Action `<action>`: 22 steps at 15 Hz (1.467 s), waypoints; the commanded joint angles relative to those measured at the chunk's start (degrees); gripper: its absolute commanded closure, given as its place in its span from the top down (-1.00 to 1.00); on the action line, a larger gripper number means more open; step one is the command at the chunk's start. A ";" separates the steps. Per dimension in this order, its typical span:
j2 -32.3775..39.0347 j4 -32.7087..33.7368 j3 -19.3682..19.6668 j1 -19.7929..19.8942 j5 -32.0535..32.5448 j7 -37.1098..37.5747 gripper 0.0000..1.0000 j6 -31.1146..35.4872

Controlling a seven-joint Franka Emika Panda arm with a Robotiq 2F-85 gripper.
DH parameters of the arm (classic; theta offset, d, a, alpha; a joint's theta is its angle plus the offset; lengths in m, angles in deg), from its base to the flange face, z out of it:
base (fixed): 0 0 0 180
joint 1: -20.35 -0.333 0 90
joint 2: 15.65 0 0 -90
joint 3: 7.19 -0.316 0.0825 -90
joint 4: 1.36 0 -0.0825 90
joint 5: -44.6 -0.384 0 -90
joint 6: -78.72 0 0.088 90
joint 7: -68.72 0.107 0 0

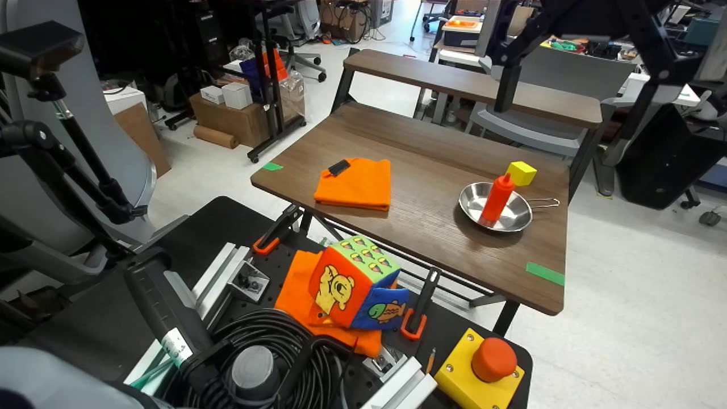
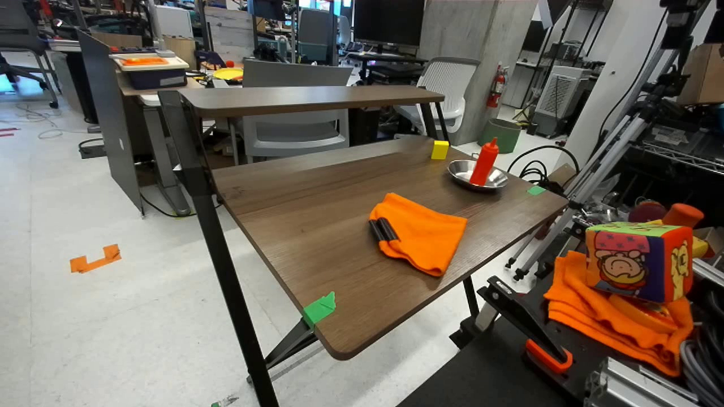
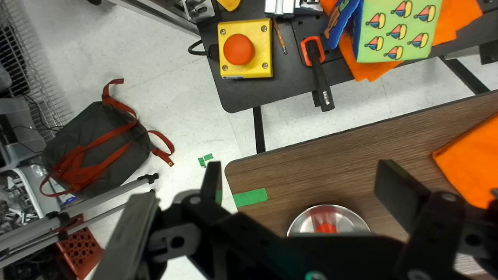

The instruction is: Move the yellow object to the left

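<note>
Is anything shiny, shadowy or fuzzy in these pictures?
In an exterior view, the metal pan gleams, mirrors the red squeeze bottle and casts a soft shadow on the wooden table; in the wrist view, its inside reflects red too, and the dark, spread jaws look a little fuzzy.

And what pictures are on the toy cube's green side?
The green side has little sailboats, clearest in the wrist view.

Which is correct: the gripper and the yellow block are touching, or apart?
Apart. An exterior view shows a clear gap: the open gripper hangs near the picture's top, the yellow block lies well below it.
</note>
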 commanded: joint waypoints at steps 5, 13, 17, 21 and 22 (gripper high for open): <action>16.16 20.05 0.57 -3.08 -2.34 0.77 1.00 -3.52; 39.64 46.10 2.03 -2.79 -9.80 0.22 1.00 -8.09; 52.04 58.34 2.04 -3.47 -12.08 5.21 1.00 -11.79; 63.05 69.87 2.11 -3.76 -14.56 12.02 1.00 -12.31; 65.81 72.68 2.10 -3.61 -15.40 13.56 1.00 -11.73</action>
